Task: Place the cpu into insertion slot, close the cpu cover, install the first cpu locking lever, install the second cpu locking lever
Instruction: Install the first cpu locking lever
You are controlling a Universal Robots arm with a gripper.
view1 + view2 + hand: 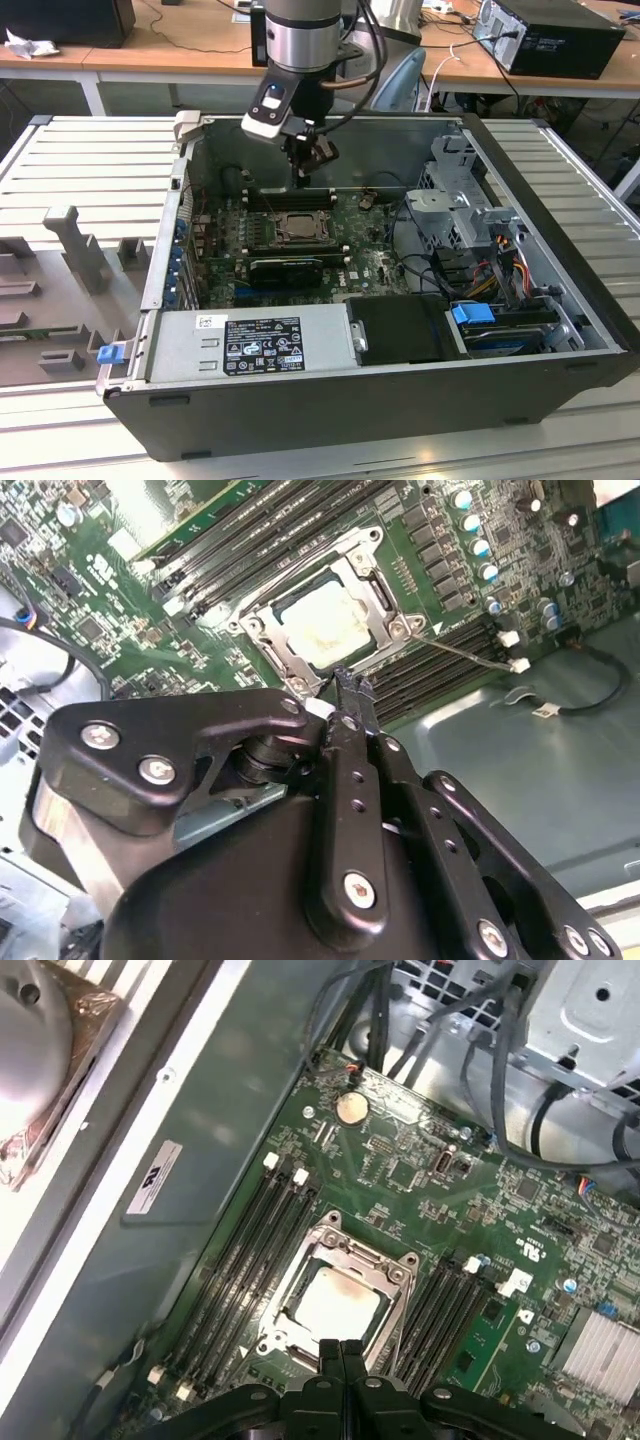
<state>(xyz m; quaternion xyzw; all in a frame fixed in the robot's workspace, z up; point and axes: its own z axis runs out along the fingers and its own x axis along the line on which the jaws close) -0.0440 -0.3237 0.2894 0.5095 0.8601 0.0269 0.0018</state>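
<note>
Since the claw (300, 178) hangs inside the open case (350, 420) on the slatted desk (90, 160), we start at the case's near wall and work back. Along that wall sits the grey power supply (190, 345), bearing a black label (262, 345) crowded with white print and marks, which we leave unread. Past it lies the long black graphics card (285, 268). Just beyond that is the insertion slot (272, 232), nearer the left of the case's two side walls.

The cpu (322, 628) lies flat in that slot, pale face up. The cpu cover (385, 595) is down around it, its cut-out framing the chip. The cover's longer sides run parallel with the memory slots (255, 1250) flanking it on both sides. A thin silvery rod (470, 650) angles out from one corner of the socket across those slots. We judge it to be a locking lever not yet latched.

The relation that matters is that the claw stands over the slot's far edge, tips down, so the chip lies just to the near side of the fingertips and below them. In both wrist views the fingers are pressed together with nothing between them. We cannot tell whether the tips touch the socket's rim. Beyond the memory slots, the case wall carries a white sticker (155, 1178) with dark print.
</note>
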